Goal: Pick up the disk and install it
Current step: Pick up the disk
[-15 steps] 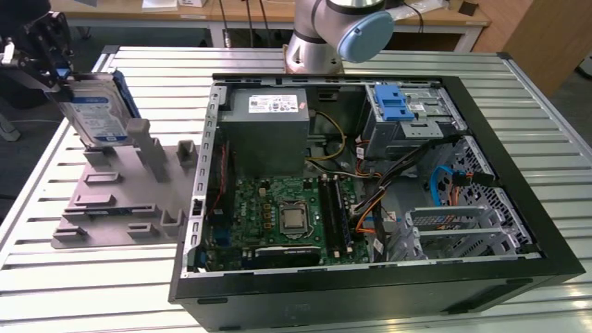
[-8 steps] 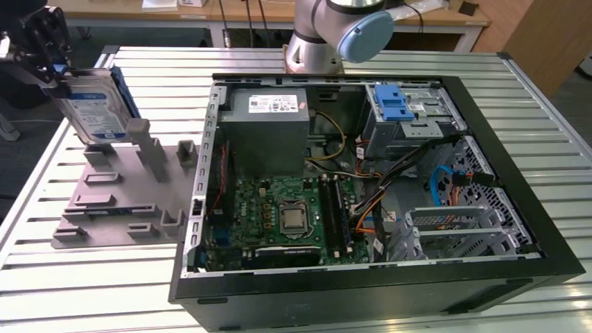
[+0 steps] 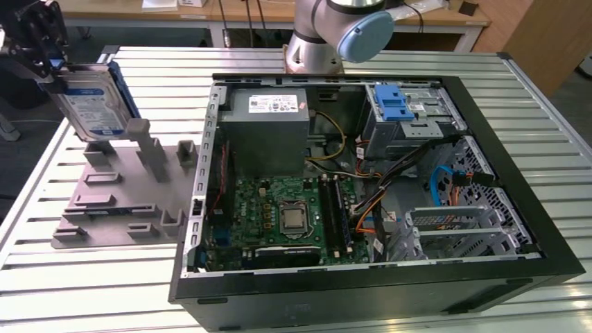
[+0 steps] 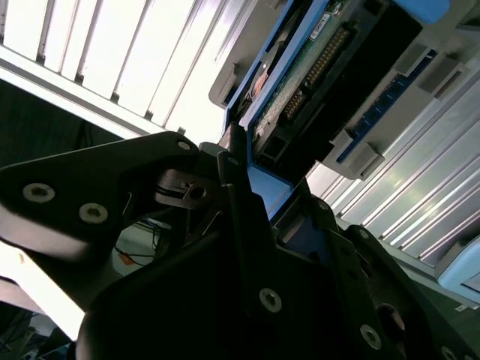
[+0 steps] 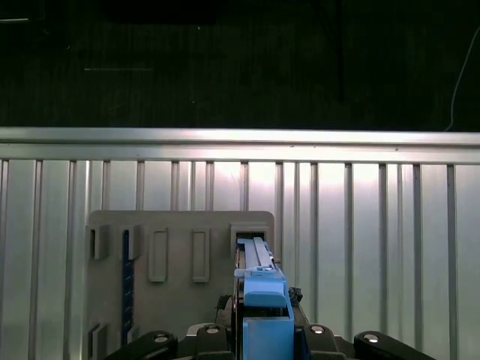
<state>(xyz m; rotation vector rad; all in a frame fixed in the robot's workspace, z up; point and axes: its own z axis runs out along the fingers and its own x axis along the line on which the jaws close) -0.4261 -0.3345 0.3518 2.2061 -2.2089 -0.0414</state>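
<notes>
Fingers (image 4: 234,187) sit clamped on the disk (image 3: 91,104), so I aim to carry it upright, rails clear of the grey tray (image 3: 111,208).

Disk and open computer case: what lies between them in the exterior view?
In the exterior view, the grey slotted tray with its upright posts and bare table slats lie between the disk and the computer case.

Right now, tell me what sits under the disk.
The grey slotted tray lies under the disk, which the tool holds upright. The disk covers most of the slot directly below.
</notes>
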